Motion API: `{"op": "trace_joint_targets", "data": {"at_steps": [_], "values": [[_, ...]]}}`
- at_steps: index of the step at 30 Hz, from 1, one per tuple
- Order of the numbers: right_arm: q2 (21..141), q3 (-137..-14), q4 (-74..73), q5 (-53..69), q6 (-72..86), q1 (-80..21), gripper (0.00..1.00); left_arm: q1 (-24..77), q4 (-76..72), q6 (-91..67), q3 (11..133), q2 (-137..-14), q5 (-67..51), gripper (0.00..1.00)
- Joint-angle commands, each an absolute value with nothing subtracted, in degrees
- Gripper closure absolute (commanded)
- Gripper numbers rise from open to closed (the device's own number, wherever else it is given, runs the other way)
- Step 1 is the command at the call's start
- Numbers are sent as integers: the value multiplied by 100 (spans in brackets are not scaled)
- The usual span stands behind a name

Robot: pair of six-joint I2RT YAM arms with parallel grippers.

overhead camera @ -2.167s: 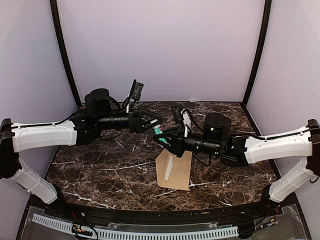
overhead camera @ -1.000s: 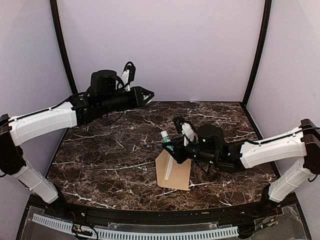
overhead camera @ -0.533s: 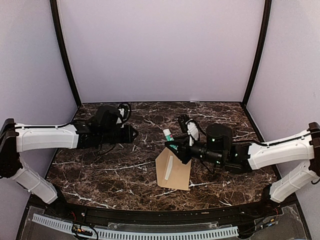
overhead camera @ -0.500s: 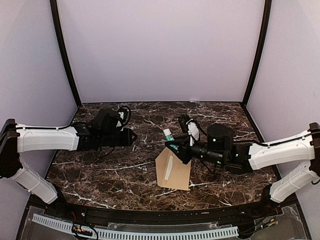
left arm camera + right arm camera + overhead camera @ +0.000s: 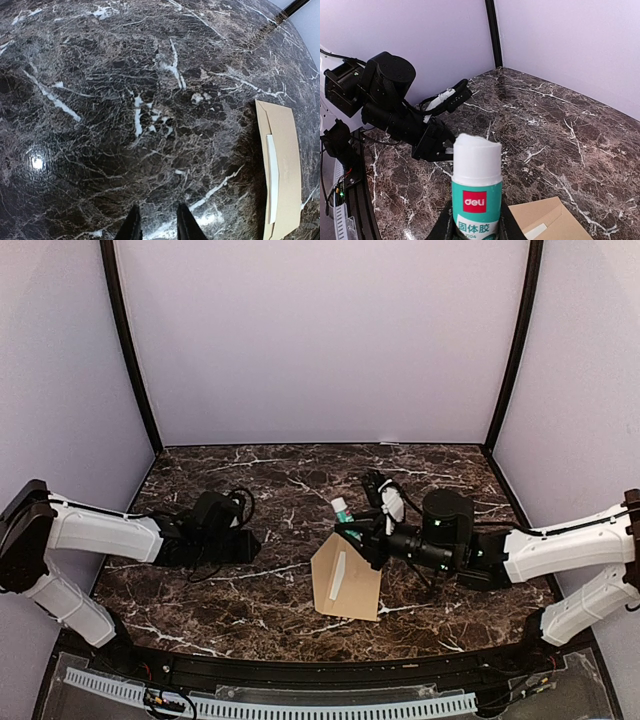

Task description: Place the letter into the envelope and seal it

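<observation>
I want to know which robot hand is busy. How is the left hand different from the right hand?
The right gripper holds a glue stick; the left gripper holds the glue stick's cap. The left gripper sits low over the table, away from the envelope, while the right gripper is by the envelope's far edge. Both are black, two-fingered, and on white arms.

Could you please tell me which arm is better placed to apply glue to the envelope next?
Right, probably. The right fingers grip the glue stick close to the envelope; the left fingers sit farther off, holding the cap, over the table.
</observation>
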State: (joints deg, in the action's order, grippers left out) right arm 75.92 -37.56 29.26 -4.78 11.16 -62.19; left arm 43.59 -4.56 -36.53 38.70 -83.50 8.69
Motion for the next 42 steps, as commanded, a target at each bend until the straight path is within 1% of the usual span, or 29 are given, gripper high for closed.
{"op": "trace_joint_targets", "data": {"at_steps": [1, 3, 9, 16, 18, 21, 25, 29, 34, 37, 42], "values": [[7360, -3606, 3158, -677, 1024, -6245, 100, 4342, -692, -3771, 3681, -8574, 941, 78], [7299, -3551, 3149, -715, 1018, -6252, 100, 4335, -732, -3797, 3627, -8673, 950, 77], [7158, -3431, 3121, -831, 962, -6243, 100, 4346, -895, -3855, 3496, -8868, 931, 67], [7004, -3225, 3239, -887, 900, -6242, 100, 4344, -931, -3863, 3503, -8926, 929, 57], [6958, -3130, 3333, -879, 847, -6246, 100, 4350, -922, -3781, 3539, -8842, 936, 54], [6866, -2999, 3553, -841, 684, -6241, 100, 4356, -939, -3550, 3628, -8454, 917, 43], [6758, -2961, 3736, -709, 532, -6234, 100, 4423, -1114, -3072, 3753, -7749, 712, 39], [6642, -2953, 3842, -547, 415, -6223, 100, 4526, -1638, -2567, 3720, -7080, 189, 37], [6503, -2949, 4075, -275, 539, -6205, 100, 4823, -2341, -1891, 3750, -6577, -833, 33], [6425, -3079, 4070, -28, 811, -6213, 100, 4962, -2766, -1538, 3869, -6538, -1574, 32], [6400, -3370, 3814, 409, 1176, -6221, 100, 5020, -3480, -1469, 4264, -6804, -2754, 27]]}}
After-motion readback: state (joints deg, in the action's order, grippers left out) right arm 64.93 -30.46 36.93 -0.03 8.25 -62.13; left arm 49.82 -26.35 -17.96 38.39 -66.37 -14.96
